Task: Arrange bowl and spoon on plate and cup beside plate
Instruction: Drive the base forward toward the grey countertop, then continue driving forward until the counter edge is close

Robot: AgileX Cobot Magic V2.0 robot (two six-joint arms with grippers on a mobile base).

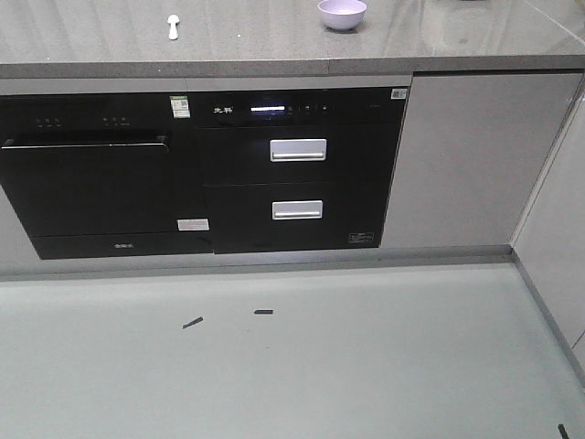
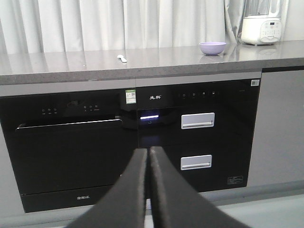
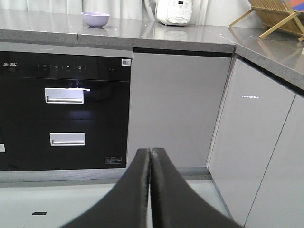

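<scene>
Jaws pressed together, empty, on left gripper (image 2: 148, 151) and right gripper (image 3: 150, 151). Nothing arranged yet; probably next: near counter (image 1: 274, 46), reach bowl (image 1: 342, 13).

The lavender bowl (image 1: 342, 13) stands upright on the counter (image 1: 256, 41). The spoon (image 1: 173, 26), seemingly whitish, lies well apart, leftward.

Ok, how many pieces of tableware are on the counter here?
2. The spoon lies on the counter toward the left, the bowl farther right. No plate or cup shows in any view; they may sit outside the frames.
</scene>
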